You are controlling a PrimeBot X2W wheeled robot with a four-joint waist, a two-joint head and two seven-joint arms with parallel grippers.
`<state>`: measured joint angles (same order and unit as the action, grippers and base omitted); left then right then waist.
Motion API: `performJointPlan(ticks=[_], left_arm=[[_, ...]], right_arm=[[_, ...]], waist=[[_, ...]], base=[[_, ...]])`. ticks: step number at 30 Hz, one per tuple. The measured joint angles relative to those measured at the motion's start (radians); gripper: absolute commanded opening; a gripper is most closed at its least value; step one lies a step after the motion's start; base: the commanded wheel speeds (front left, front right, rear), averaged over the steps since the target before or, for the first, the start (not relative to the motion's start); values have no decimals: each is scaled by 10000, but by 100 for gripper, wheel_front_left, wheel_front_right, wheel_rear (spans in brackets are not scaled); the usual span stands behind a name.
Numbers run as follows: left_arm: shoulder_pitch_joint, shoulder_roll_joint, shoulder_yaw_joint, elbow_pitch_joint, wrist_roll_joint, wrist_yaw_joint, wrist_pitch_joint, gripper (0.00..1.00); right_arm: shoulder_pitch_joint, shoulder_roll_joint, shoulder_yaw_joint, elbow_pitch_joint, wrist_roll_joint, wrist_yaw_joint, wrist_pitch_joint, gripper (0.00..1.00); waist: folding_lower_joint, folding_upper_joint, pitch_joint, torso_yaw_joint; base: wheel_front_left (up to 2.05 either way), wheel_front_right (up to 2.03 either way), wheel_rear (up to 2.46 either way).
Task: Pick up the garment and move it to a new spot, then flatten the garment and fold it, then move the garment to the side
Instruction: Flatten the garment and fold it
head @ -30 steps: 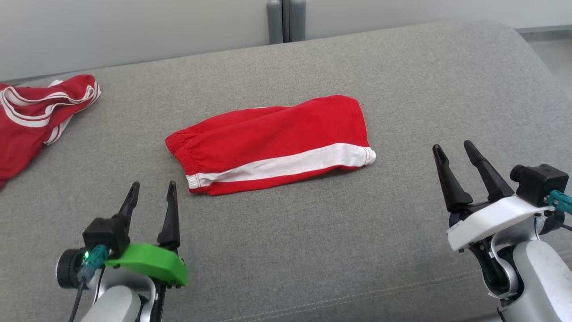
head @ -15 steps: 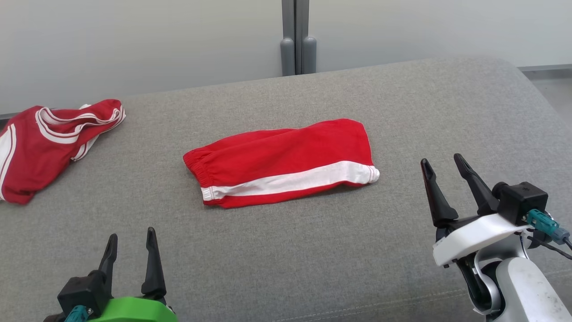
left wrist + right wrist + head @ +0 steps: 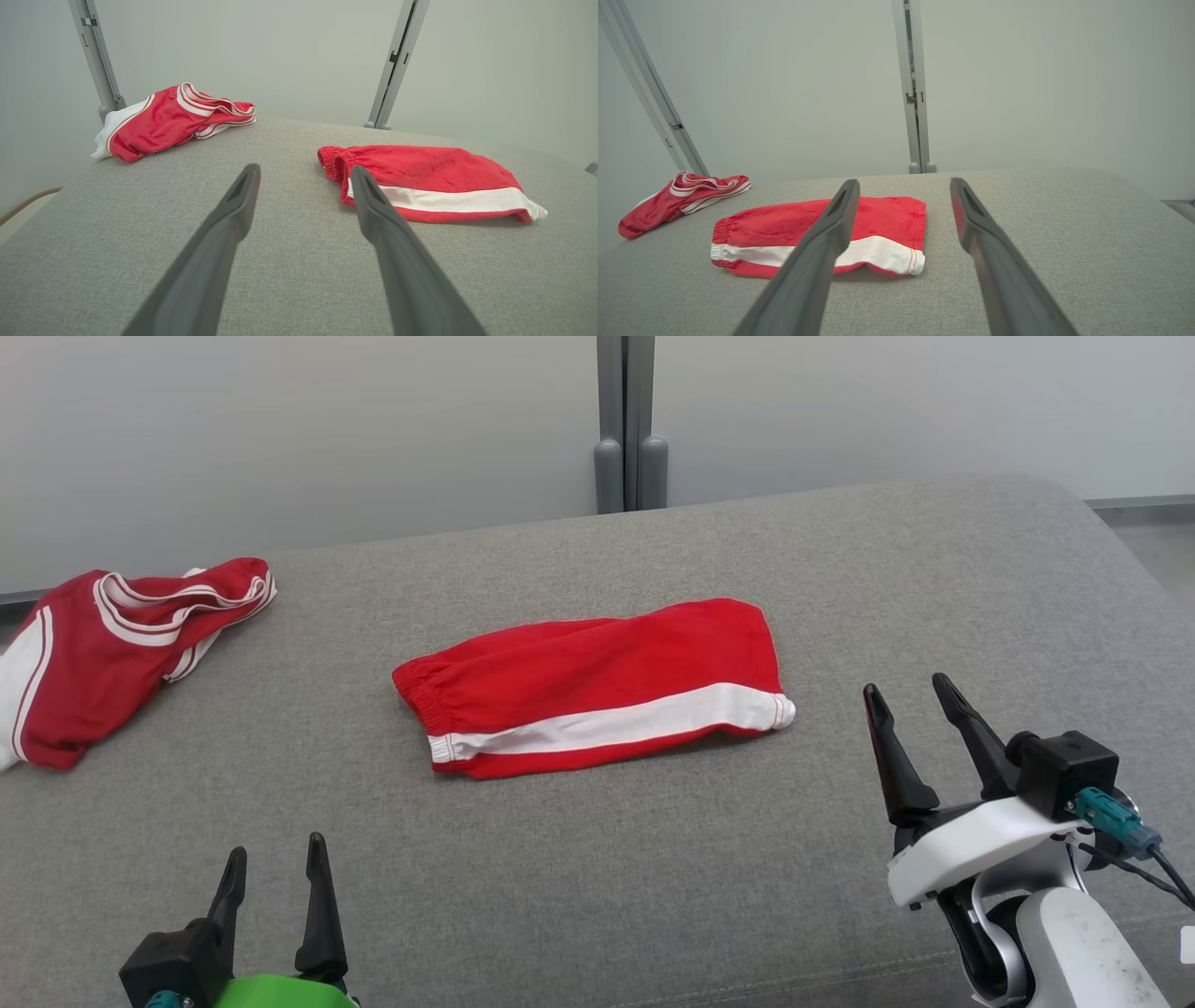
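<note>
The garment (image 3: 597, 686) is a pair of red shorts with a white side stripe. It lies folded flat in the middle of the grey cushion (image 3: 653, 868), waistband to the left. My left gripper (image 3: 276, 847) is open and empty, low at the near left and well short of the shorts. My right gripper (image 3: 905, 684) is open and empty, to the right of the hem and apart from it. In the left wrist view the garment (image 3: 434, 179) lies ahead and right of the left gripper (image 3: 304, 169). In the right wrist view the garment (image 3: 887, 219) lies ahead and left of the right gripper (image 3: 904, 182).
A second red garment with white trim (image 3: 103, 653) lies crumpled at the cushion's far left edge (image 3: 168, 116) (image 3: 677, 198). A pale wall with a grey post (image 3: 630, 429) stands behind. The cushion rounds off at the right (image 3: 1120, 579).
The head camera has tilted up, so everything sits lower in the picture. My left gripper has drawn back toward me. The shorts have not moved and both grippers stay open.
</note>
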<state>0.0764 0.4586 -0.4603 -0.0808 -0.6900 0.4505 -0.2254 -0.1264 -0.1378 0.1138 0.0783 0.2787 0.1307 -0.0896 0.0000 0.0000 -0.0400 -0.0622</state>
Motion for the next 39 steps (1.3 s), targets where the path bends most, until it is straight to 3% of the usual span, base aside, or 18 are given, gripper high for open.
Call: performJointPlan(ticks=[7,13,27,39], left_arm=[[-66,56,-291,113,15,-123,272,100],[-917,-19,-614,1035,-35,-688,750,100],[-3772,-1032,-1089,4082,-614,-2406,1588,100],[-4986,-1601,-846,6203,-1022,-3152,1212,100]], right_arm=[[10,12,35,100,-13,0,44,100],[15,13,125,182,8,0,71,100],[-553,-44,476,270,84,0,6,100],[-1064,-130,548,445,98,0,-151,100]], waist=[[0,0,38,-46],[0,0,155,-112],[0,0,1234,-510],[0,0,2280,-1125]], base=[[0,0,0],[0,0,0],[0,0,0],[0,0,0]])
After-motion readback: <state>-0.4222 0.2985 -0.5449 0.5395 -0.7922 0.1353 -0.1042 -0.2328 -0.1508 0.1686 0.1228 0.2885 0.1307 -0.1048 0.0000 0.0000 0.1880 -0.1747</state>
